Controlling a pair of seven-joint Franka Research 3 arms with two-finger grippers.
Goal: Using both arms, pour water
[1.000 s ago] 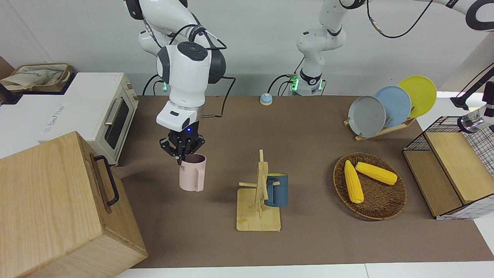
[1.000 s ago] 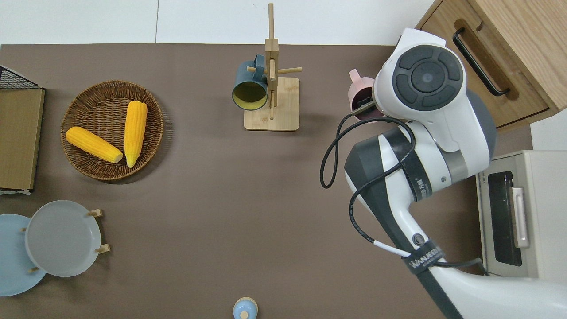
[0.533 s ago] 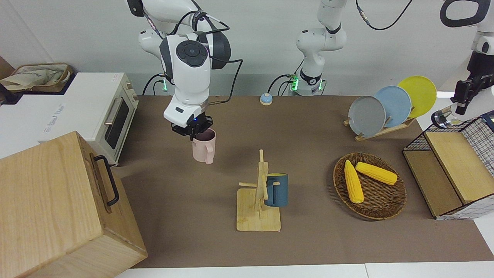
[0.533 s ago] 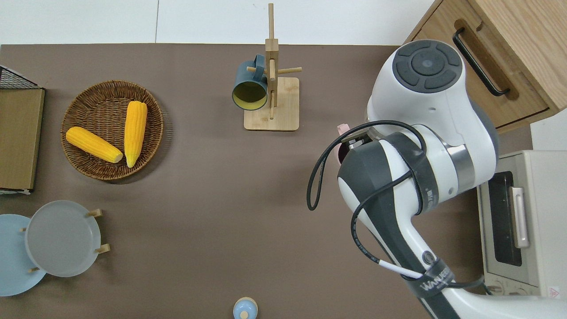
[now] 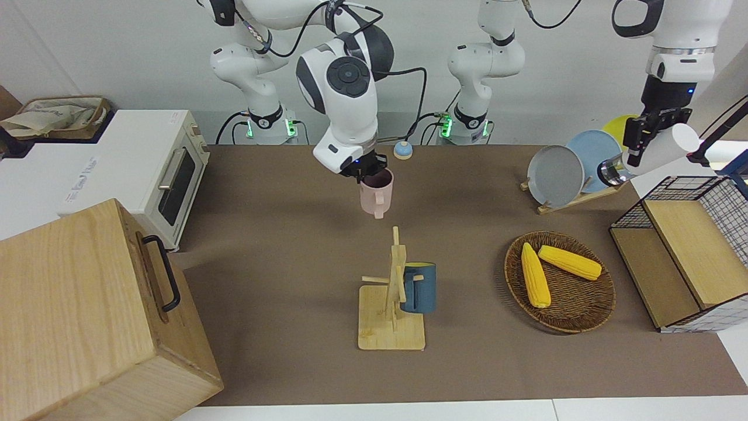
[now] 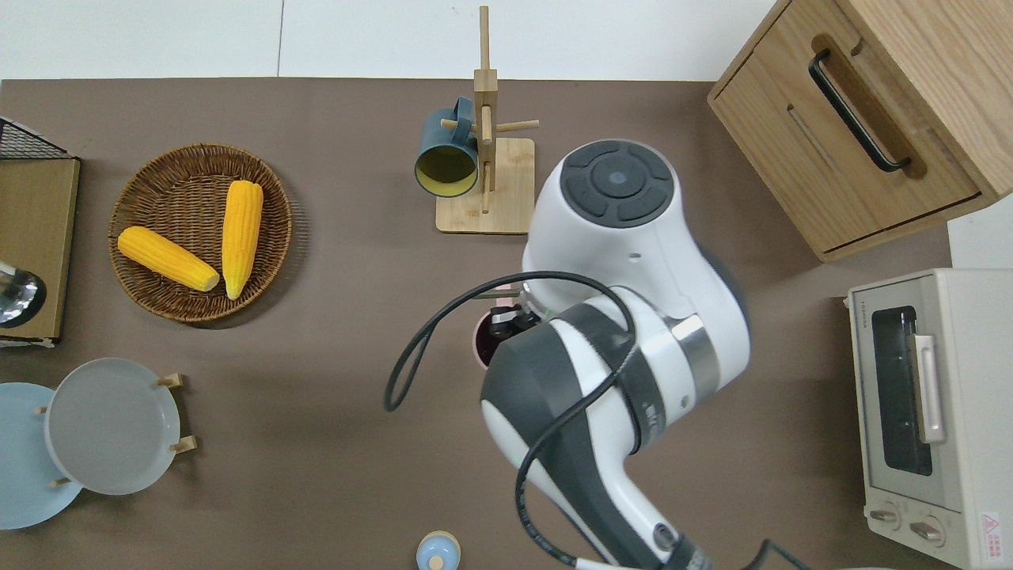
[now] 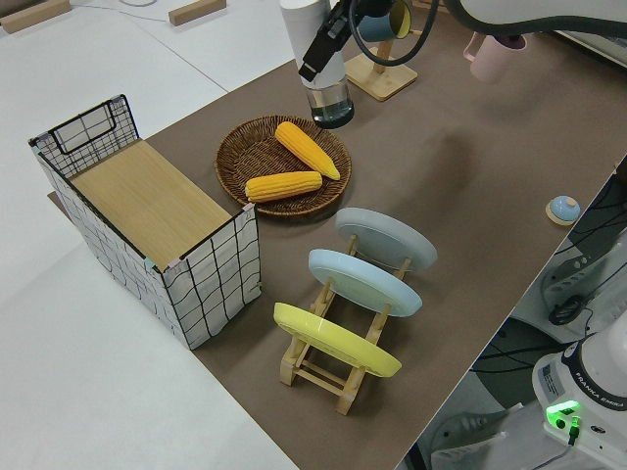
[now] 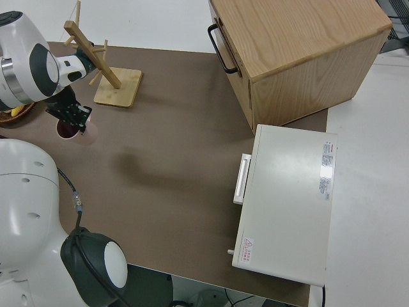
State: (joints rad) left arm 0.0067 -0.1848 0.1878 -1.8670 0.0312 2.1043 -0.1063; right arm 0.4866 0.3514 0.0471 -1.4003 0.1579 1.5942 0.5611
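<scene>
Pink mug point(image 5: 376, 193): rigid, light, probably smooth-walled; right gripper point(image 5: 363, 171) pinches its rim, held above mid-counter point(image 5: 280, 263).
White bottle point(image 5: 654, 154): stiff, likely heavier and slippery; left gripper point(image 5: 643, 133) clamps its body, tilted, above the wire crate point(image 5: 686, 257).

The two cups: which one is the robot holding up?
The pink cup. The right gripper holds it by the rim, up in the air. The dark blue cup just hangs on the wooden rack.
</scene>
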